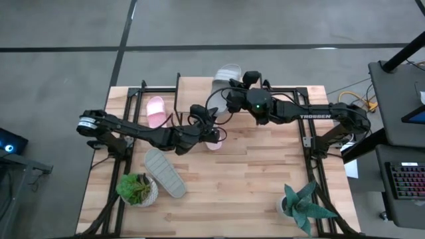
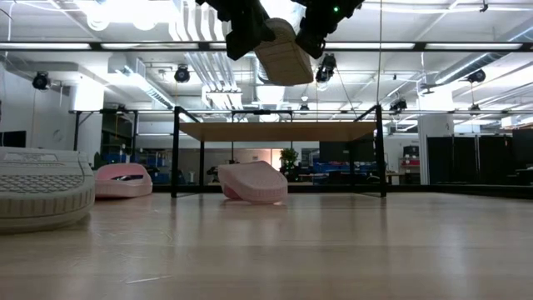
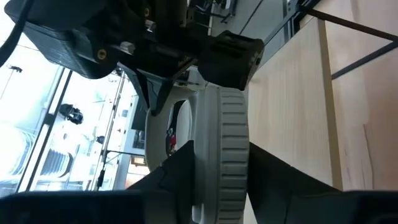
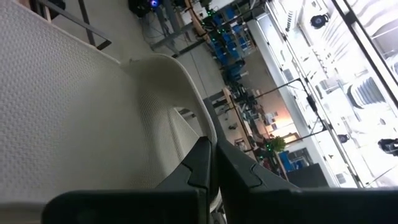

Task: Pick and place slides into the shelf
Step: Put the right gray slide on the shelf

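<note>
Right gripper (image 1: pixel 234 85) is clamped on the strap of a grey slide (image 1: pixel 227 74), held high above the shelf (image 2: pixel 279 131), long axis running away from the table's front. Left gripper (image 3: pixel 211 180) straddles that slide's sole edge; contact cannot be told. Below, two pink slides (image 2: pixel 252 182) lie with open tabletop (image 1: pixel 252 179) around.

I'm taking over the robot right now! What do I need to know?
Right gripper: shut on the strap of a light grey foam slide, held high above the wooden-topped, black-framed shelf.
Left gripper: part open, astride that same slide's sole edge.
Second grey slide: on the wooden table, far from the shelf.
Two pink slides: by the shelf; can't tell if either is inside.
Done: nothing clearly shelved. Left: probably all four.
</note>
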You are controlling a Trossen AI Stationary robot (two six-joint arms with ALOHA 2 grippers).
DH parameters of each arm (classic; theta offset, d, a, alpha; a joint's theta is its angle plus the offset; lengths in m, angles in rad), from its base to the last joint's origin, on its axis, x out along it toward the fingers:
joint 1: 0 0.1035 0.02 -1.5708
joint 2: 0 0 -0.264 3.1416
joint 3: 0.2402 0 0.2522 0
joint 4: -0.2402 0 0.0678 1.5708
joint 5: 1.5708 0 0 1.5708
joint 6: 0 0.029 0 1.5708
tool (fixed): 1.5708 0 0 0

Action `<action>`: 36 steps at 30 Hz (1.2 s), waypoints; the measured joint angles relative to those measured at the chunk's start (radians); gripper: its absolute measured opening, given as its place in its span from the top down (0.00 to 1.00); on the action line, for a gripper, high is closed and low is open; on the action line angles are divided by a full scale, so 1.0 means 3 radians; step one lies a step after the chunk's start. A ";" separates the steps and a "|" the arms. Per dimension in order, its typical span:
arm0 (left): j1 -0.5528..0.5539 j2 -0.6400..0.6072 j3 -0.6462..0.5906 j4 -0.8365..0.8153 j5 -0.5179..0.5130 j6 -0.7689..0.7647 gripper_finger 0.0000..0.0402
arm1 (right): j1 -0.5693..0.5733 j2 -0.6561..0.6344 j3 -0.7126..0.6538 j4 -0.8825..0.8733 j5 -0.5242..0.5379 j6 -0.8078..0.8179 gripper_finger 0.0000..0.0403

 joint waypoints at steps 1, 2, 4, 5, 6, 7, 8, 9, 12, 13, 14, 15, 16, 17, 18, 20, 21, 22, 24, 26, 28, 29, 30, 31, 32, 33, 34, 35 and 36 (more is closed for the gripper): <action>0.0000 0.0001 0.0000 0.0001 0.0000 0.0000 0.75 | 0.0000 0.0000 0.0000 0.0001 -0.0001 -0.0002 0.98; 0.0000 0.0002 0.0000 0.0002 0.0001 0.0000 0.75 | 0.0000 -0.0001 0.0001 0.0001 0.0000 -0.0010 0.98; 0.0000 0.0002 0.0000 0.0001 0.0001 0.0001 0.74 | 0.0000 -0.0001 0.0001 0.0000 -0.0004 -0.0009 0.98; 0.0001 0.0002 0.0000 0.0003 0.0002 0.0021 0.74 | 0.0001 -0.0001 0.0001 -0.0002 -0.0016 -0.0009 0.98; 0.0003 0.0002 0.0000 0.0004 0.0005 0.0053 0.73 | 0.0001 -0.0001 0.0001 -0.0002 -0.0037 -0.0009 0.98; 0.0004 0.0002 0.0000 0.0005 0.0008 0.0063 0.73 | 0.0008 -0.0001 0.0001 -0.0001 -0.0064 -0.0003 0.98; 0.0006 0.0002 0.0001 0.0005 0.0012 0.0065 0.72 | 0.0012 -0.0001 0.0001 -0.0003 -0.0087 0.0005 0.98; 0.0006 0.0002 0.0001 0.0003 0.0015 0.0067 0.72 | 0.0016 -0.0001 0.0001 -0.0002 -0.0118 0.0014 0.98; 0.0009 0.0002 0.0000 -0.0014 0.0017 0.0068 0.70 | 0.0034 -0.0001 0.0001 -0.0001 -0.0155 0.0017 0.98; 0.0009 0.0002 0.0000 -0.0015 0.0018 0.0070 0.69 | 0.0036 -0.0001 0.0001 -0.0001 -0.0157 0.0017 0.98; 0.0009 0.0001 0.0001 -0.0020 0.0018 0.0070 0.68 | 0.0036 -0.0001 0.0001 0.0000 -0.0168 0.0017 0.98; 0.0009 0.0001 0.0001 -0.0021 0.0017 0.0071 0.66 | 0.0035 -0.0001 0.0001 -0.0003 -0.0170 0.0017 0.98; 0.0010 0.0001 0.0001 -0.0021 0.0016 0.0071 0.65 | 0.0034 -0.0001 0.0001 -0.0003 -0.0169 0.0016 0.98; 0.0010 0.0001 0.0003 -0.0021 0.0015 0.0071 0.63 | 0.0034 -0.0001 0.0001 -0.0004 -0.0168 0.0015 0.98; 0.0010 0.0001 0.0004 -0.0020 0.0015 0.0080 0.62 | 0.0032 -0.0001 0.0001 -0.0003 -0.0167 0.0017 0.98; 0.0010 0.0000 0.0003 -0.0020 0.0014 0.0091 0.61 | 0.0032 -0.0001 0.0001 -0.0003 -0.0164 0.0017 0.98; 0.0010 0.0000 0.0003 -0.0020 0.0014 0.0089 0.62 | 0.0032 -0.0001 0.0001 -0.0004 -0.0164 0.0017 0.98; 0.0010 0.0000 0.0003 -0.0021 0.0014 0.0088 0.63 | 0.0032 -0.0001 0.0001 -0.0003 -0.0164 0.0017 0.98; 0.0010 0.0001 0.0004 -0.0021 0.0014 0.0123 0.68 | 0.0032 -0.0002 0.0001 0.0000 -0.0164 0.0017 0.98; 0.0015 0.0004 0.0004 -0.0021 0.0015 0.0182 0.75 | 0.0039 -0.0004 0.0001 0.0006 -0.0164 0.0025 0.98; 0.0025 0.0006 0.0003 -0.0028 0.0019 0.0225 0.85 | 0.0038 -0.0006 0.0002 0.0010 -0.0155 0.0042 0.98; 0.0027 0.0007 0.0003 -0.0030 0.0016 0.0228 0.89 | 0.0041 -0.0006 0.0004 0.0010 -0.0153 0.0048 0.98; 0.0029 0.0007 0.0003 -0.0026 0.0017 0.0229 0.93 | 0.0042 -0.0006 0.0004 0.0009 -0.0151 0.0050 0.98; 0.0029 0.0007 0.0003 -0.0026 0.0015 0.0229 0.93 | 0.0044 -0.0006 0.0004 0.0010 -0.0151 0.0052 0.98; 0.0029 0.0007 0.0003 -0.0026 0.0013 0.0230 0.93 | 0.0045 -0.0006 0.0005 0.0009 -0.0151 0.0051 0.98; 0.0028 0.0007 0.0003 -0.0026 0.0010 0.0230 0.93 | 0.0045 -0.0008 0.0005 0.0007 -0.0151 0.0052 0.98; 0.0028 0.0007 0.0003 -0.0022 0.0002 0.0230 0.93 | 0.0045 -0.0008 0.0005 0.0007 -0.0151 0.0060 0.98; 0.0028 0.0007 0.0003 -0.0020 -0.0015 0.0230 0.93 | 0.0043 -0.0008 0.0011 0.0004 -0.0151 0.0088 0.98; 0.0028 0.0007 0.0003 -0.0017 -0.0050 0.0231 0.93 | 0.0043 -0.0008 0.0015 0.0003 -0.0151 0.0102 0.97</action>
